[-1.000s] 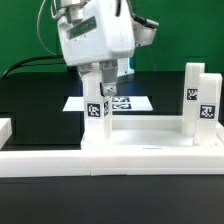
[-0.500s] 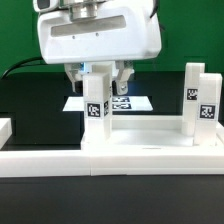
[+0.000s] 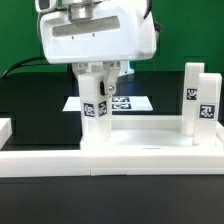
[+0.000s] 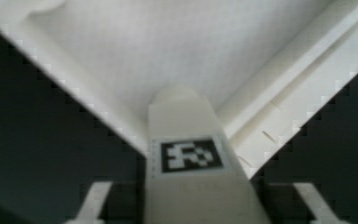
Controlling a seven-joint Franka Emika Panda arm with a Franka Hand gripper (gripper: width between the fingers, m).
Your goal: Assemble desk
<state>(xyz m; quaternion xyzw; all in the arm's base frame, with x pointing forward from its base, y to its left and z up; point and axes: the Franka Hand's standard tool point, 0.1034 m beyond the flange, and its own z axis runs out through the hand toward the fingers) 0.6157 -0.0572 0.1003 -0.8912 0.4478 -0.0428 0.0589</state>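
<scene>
Black table [image 3: 30, 100], green backdrop; gripper [image 3: 101, 78] straddles upright leg [image 3: 95, 105] on desk top [image 3: 140, 155]; wrist view shows the leg's tag [image 4: 194, 154] close.

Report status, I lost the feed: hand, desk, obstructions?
Hand astride the leg, grip unconfirmed. Leg upright on desk top; two more legs upright too. Nothing in the way.

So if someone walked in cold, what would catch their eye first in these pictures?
The big white gripper at the top of the exterior view, its fingers straddling a tagged white leg standing upright on the desk top. Next, two more legs upright at the exterior view's right, and the marker board behind.
</scene>
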